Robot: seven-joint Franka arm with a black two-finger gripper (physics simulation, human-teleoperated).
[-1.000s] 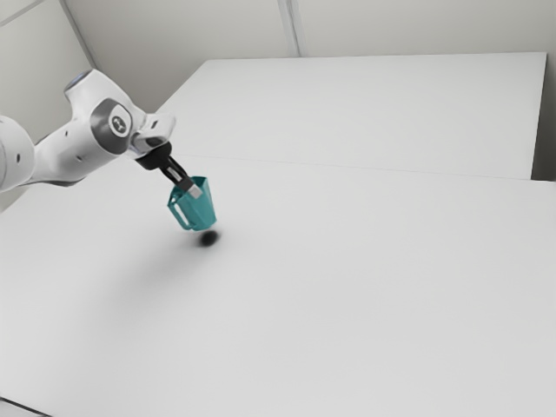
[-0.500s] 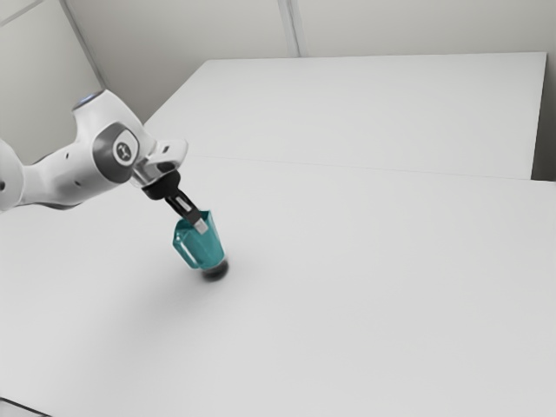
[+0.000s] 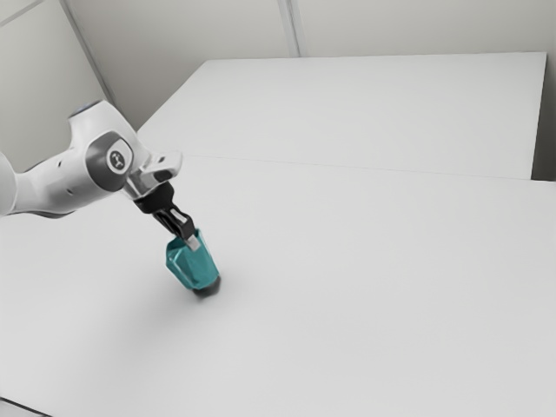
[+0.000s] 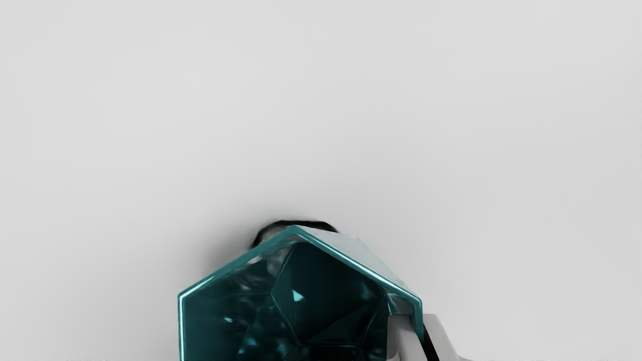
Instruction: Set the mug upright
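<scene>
Exterior view, mug: the teal mug (image 3: pixel 195 265) is over the broad white table (image 3: pixel 365 295), toward the exterior view's left and well apart from the thin line (image 3: pixel 347 168) that crosses the surface. Its mouth is higher than its base but leans toward the exterior view's left; the base points down and toward the right.
Exterior view, shadow: a dark shadow (image 3: pixel 207 289) sits right at the base. Whether the base touches the table, I can't tell.
Exterior view, progress: the mug is gripped and roughly mouth-up, so by my judgement much of the turning is covered. It is not upright, though; left are losing the lean, a flat base on the table and letting go.
Exterior view, arm: the white arm (image 3: pixel 78 174) reaches in from the left, bends at the wrist and slants the gripper (image 3: pixel 193 243) down and rightward to the mug's rim.
Wrist view, gripper: closed on the mug's wall, one finger (image 4: pixel 404 336) inside the mouth and the other finger (image 4: pixel 440 333) outside.
Wrist view, mug: the hand looks down into the open, angular mouth, with part of the shadow beyond the rim.
Wrist view, progress: the grip looks good enough for straightening, though a pinch on one side could let the mug swivel.
</scene>
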